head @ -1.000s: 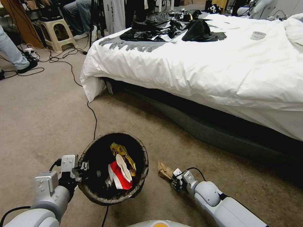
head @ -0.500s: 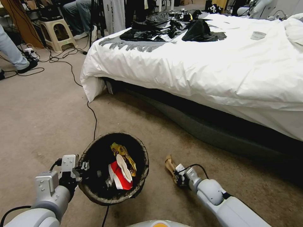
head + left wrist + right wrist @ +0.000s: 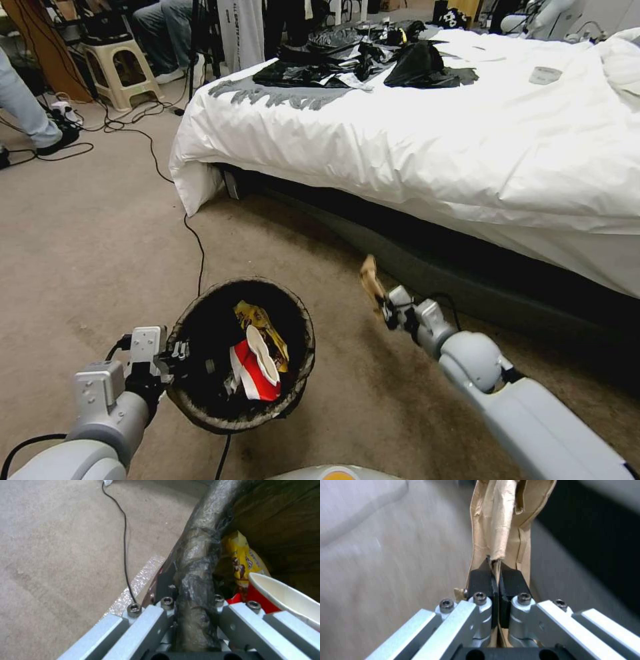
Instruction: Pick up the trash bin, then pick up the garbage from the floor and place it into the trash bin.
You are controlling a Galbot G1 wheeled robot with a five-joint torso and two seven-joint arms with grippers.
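The trash bin (image 3: pixel 200 400), round with a dark liner, hangs off the floor at the lower left of the head view. My left gripper (image 3: pixel 179 357) is shut on its rim (image 3: pixel 195 585). Inside lie a yellow snack wrapper (image 3: pixel 257 320) (image 3: pixel 245 560) and a red-and-white paper cup (image 3: pixel 253 367) (image 3: pixel 283 597). My right gripper (image 3: pixel 385 310) (image 3: pixel 495 567) is raised above the carpet, to the right of the bin, shut on a crumpled brown paper piece of garbage (image 3: pixel 371 279) (image 3: pixel 501 522) that sticks up from its fingers.
A bed with a white duvet (image 3: pixel 433 147) and a dark base (image 3: pixel 467 280) runs along the right. A black cable (image 3: pixel 197 247) crosses the carpet toward the bin. A plastic stool (image 3: pixel 120 70) and a person's legs (image 3: pixel 23 107) stand at the far left.
My right gripper has lifted the brown paper off the carpet, rising and moving away from me toward the bed. The bin and left arm have stayed still.
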